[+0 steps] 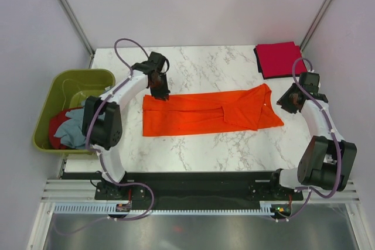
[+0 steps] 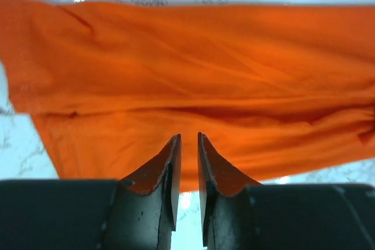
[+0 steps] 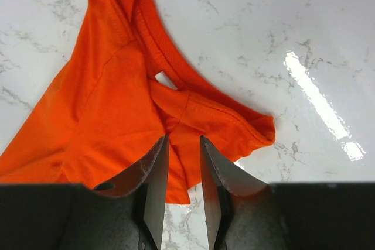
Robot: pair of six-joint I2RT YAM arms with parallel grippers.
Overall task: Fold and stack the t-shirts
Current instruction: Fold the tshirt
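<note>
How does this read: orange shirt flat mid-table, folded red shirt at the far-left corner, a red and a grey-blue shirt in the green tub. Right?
One slip: the folded red shirt lies at the far-right corner of the table, as the top external view shows. The rest holds: orange shirt flat mid-table, second red shirt and grey-blue shirt in the green tub.

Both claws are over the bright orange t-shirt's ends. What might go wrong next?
The right claw sits over the bunched collar and sleeve of the bright orange fabric t-shirt; it may pinch only one layer, opening the fold. The left claw is near the shirt's edge and may miss it. Uneven lifting may skew the fold.
</note>
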